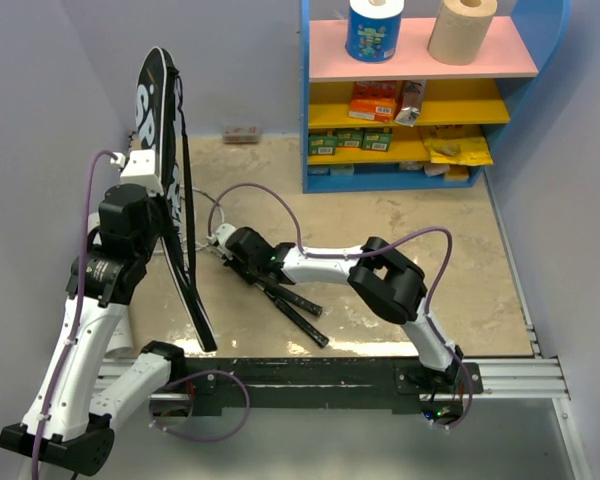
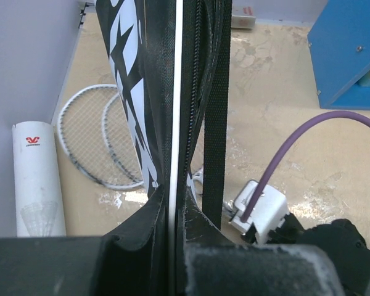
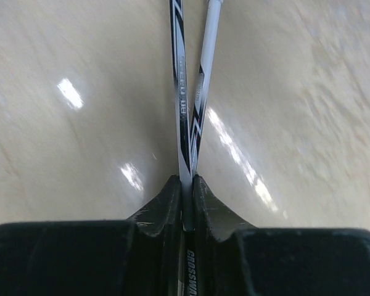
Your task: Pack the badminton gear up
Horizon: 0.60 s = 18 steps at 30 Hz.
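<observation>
Racket cover: the black racket cover point(image 1: 158, 120), with large white lettering, stands nearly upright at the left of the table, its handle end down by the arm bases and its wide end high against the left wall.
Strap: a black strap point(image 2: 214, 123) hangs down along the cover's zipped edge.
Left gripper: the left gripper point(image 2: 172, 217) is clamped on the cover's edge, the jaws pressed together over the fabric and its white piping.
Rackets: two white-strung rackets point(image 2: 89, 132) lie flat on the table. Their heads overlap behind the cover, and their black handles point(image 1: 295, 305) point toward the near edge.
Right gripper: the right gripper point(image 3: 186, 190) is low over the table, its jaws closed on the rackets' thin shafts where the two meet.
Tube: a long white tube point(image 2: 36, 172) lies along the left wall, just beside the racket heads.
Shuttlecock: the feathered shape of a shuttlecock point(image 2: 40, 219) shows at the tube's near end.
Table: the beige table point(image 1: 430, 250) is glossy.
Shelf: a blue shelf point(image 1: 305, 100) stands at the far right, well apart from both arms.
Shelf contents: two paper rolls point(image 1: 375, 28) sit on top. Orange packets point(image 1: 375, 100) and yellow packets point(image 1: 458, 150) lie on the boards below.
</observation>
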Each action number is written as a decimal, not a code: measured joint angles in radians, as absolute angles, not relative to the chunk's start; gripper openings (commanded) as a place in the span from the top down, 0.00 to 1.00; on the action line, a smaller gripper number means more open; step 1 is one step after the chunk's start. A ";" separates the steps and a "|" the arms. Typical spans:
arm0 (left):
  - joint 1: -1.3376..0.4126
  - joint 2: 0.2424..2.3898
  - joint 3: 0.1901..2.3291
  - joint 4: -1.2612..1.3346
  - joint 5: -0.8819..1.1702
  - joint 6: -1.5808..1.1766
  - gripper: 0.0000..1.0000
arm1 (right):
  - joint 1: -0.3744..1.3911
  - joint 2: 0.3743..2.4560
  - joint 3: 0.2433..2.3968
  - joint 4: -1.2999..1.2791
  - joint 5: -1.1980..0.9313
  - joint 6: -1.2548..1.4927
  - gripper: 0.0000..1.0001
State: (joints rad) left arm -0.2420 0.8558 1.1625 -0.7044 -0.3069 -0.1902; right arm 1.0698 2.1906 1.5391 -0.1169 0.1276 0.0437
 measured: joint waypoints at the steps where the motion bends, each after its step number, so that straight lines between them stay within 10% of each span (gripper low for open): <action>1: -0.242 0.854 1.163 -0.704 -0.307 -0.191 1.00 | 1.070 2.172 1.517 -0.130 0.147 0.049 1.00; 18: -0.242 0.843 1.129 -0.689 -0.268 -0.191 1.00 | 0.907 1.860 1.173 -0.421 0.281 0.080 1.00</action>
